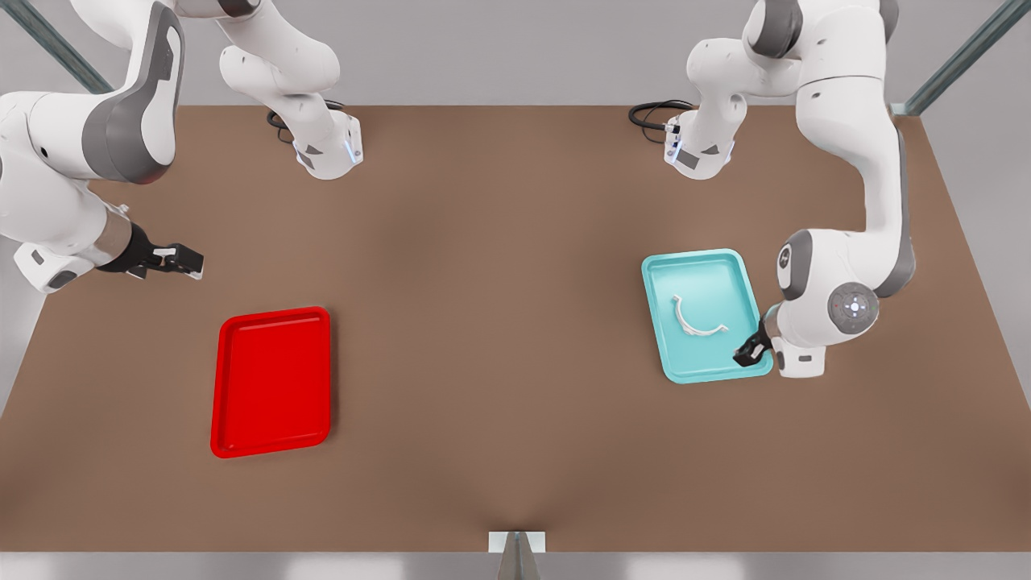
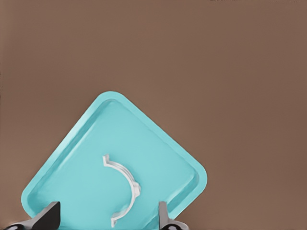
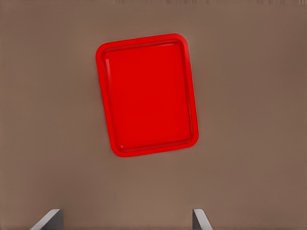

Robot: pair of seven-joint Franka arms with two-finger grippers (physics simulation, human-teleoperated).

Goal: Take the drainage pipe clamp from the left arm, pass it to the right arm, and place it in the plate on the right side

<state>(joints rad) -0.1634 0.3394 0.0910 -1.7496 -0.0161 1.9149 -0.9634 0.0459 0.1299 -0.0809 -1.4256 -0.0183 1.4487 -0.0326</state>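
Lying loose in the light teal tray (image 1: 709,366) on the front view's right: the drainage pipe clamp (image 1: 697,321), a thin white half-ring, probably very light, a little springy and slick, so likely skidding or flipping under a careless pinch. Best gripping across the thin band at mid-arc, away from the flared end tabs. Resting flat, arc bulging toward the tray's near edge, open mouth facing the far corner, long axis running tab to tab aslant across the tray. Hovering just beside the clamp at the tray's near corner: left pincer (image 1: 751,351), released, fingers (image 2: 48,218) spread wide either side of the clamp. Waiting farther off above the brown counter (image 1: 499,322), beyond the empty red plate (image 1: 272,443): right pincer (image 1: 185,262), fingers (image 3: 48,219) likewise released.
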